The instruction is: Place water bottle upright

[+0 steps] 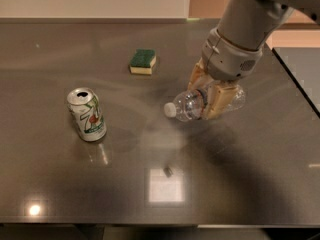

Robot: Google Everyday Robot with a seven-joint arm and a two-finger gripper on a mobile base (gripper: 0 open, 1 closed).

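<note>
The water bottle (186,105) is a small clear ribbed plastic bottle with a white cap pointing left. It lies on its side, held in the air above the dark table (150,184). My gripper (207,96) comes down from the upper right and is shut on the bottle's middle, its tan fingers (216,100) on either side of the body. The bottle's base end sticks out to the right of the fingers. The label band is partly hidden by the fingers.
A green-and-white soda can (87,114) stands upright at the left. A green and yellow sponge (143,61) lies at the back, left of the arm. The table's right edge runs near the arm, with a darker surface beyond it.
</note>
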